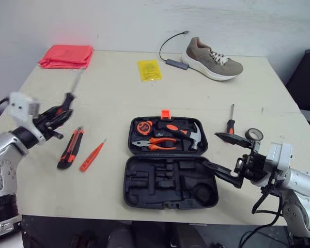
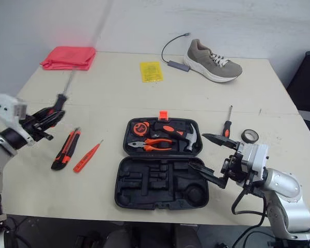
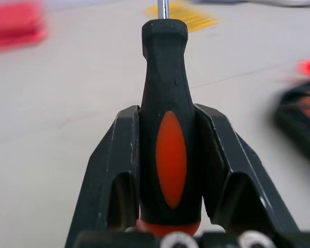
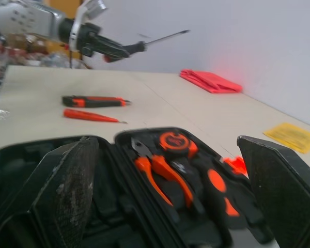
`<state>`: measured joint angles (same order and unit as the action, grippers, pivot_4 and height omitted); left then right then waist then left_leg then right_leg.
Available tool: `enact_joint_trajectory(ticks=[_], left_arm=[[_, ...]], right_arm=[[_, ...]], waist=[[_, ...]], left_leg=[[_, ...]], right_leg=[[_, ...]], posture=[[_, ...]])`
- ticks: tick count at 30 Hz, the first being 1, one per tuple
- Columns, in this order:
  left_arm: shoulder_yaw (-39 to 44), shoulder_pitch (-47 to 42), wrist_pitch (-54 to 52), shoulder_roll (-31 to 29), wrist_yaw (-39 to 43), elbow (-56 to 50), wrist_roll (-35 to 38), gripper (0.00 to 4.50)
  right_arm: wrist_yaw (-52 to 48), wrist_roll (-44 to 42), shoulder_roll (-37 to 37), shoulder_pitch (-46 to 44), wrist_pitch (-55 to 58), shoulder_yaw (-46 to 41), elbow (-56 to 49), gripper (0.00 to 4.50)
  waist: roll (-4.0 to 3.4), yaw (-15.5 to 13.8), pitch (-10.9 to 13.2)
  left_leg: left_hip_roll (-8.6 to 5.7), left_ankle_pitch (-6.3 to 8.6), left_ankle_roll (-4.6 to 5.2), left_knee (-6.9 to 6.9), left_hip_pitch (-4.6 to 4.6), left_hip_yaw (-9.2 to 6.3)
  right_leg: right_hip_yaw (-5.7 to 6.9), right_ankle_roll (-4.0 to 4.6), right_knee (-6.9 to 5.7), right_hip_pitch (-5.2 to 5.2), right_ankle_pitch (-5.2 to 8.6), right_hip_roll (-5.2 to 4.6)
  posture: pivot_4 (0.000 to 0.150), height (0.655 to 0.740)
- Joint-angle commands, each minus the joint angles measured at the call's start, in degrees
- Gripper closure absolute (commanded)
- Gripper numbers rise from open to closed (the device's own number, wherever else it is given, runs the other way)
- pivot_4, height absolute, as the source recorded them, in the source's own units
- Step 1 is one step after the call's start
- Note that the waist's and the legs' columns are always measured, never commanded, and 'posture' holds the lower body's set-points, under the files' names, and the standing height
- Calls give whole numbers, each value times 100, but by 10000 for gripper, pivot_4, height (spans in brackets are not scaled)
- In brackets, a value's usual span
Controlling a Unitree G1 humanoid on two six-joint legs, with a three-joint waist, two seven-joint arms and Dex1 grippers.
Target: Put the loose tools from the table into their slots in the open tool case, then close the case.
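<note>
Black-orange screwdriver [image 3: 165, 155] pinched by left gripper [image 1: 59, 113], wrist view plainest, right gripper [image 1: 213, 150] jaws spread, perhaps over case [image 1: 160, 192].

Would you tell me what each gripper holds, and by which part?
The left gripper clamps the screwdriver by its handle; the right gripper is open, holding nothing.

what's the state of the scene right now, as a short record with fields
tool case: open, lying flat
in case: tape measure, pliers, hammer
left gripper: shut on black-and-orange screwdriver, held above the table
right gripper: open, at the case's right edge
loose on table: utility knife, orange tester pen, second screwdriver, tape roll
</note>
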<state>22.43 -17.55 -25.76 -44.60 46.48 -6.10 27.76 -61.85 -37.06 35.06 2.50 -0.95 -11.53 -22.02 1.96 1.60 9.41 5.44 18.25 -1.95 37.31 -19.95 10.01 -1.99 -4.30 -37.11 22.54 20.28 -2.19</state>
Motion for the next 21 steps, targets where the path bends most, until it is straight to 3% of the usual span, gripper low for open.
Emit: enact_joint_trajectory(ticks=[1,5,10,15,21], left_arm=[[-637,29,635,-330,1193,-506,24,36829],[-1559,-58,1092,-707,2108,-974,-262,36829],[-2530,-378,1067,-1145,2524,-1399,-908,36829],[-3570,-1178,-54,-862,1980,-1795,-1694,36829],[-4050,-1390,-608,-535,1679,-1820,-2063,36829]], right_arm=[[-1,-68,168,14,78,-147,-234,0],[-105,18,458,296,65,-433,-214,0],[-167,100,661,597,53,-663,-160,0],[32,181,630,706,134,-652,-297,0],[218,230,592,749,233,-536,-486,0]], waist=[[0,2,0],[-6,18,3],[-6,10,4],[-9,1,4],[-9,25,4]], left_leg=[[-5,0,0,-1,0,0],[-3,0,1,-3,-5,-1],[2,1,3,4,-13,-4],[1,2,10,10,-14,-6],[10,4,13,16,-16,-1]], right_leg=[[-2,0,1,0,0,0],[-19,0,8,1,0,6],[-47,-3,16,2,-2,50],[-74,-16,19,1,-9,66],[-84,-19,19,4,-10,68]], posture=[[1500,7400],[1500,7400],[1500,7400],[1500,7400],[1500,7400]])
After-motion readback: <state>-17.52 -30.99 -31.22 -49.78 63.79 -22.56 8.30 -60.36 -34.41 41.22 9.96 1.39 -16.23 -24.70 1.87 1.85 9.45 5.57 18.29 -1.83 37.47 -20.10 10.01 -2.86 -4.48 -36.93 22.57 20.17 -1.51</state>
